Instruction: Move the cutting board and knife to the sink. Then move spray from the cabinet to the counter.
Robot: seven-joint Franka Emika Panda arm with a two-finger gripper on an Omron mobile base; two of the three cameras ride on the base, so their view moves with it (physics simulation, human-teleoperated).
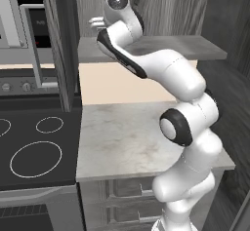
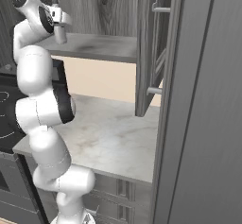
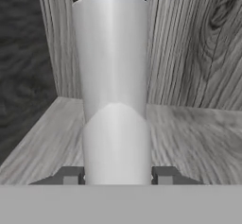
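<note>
Gripper (image 3: 118, 176) was up inside the open cabinet (image 1: 146, 10), jaws pinching the spray (image 3: 116, 100) around the middle of its body. In the hand view both fingertips (image 3: 71, 176) sat flush against the bottle's sides, one on each side, no gap showing. Spray stood upright on the grey inner shelf (image 3: 189, 138), near the back wall and the left inner corner; a dark band ringed it near the top. In the right base view the bottle (image 2: 60, 31) showed just beyond the hand at the shelf's left end, nozzle up. Cabinet door (image 2: 146, 53) was swung open, bar handle (image 2: 158, 48) facing out. Marble counter (image 1: 122, 142) lay below, stovetop (image 1: 34, 147) beside it to the left.
</note>
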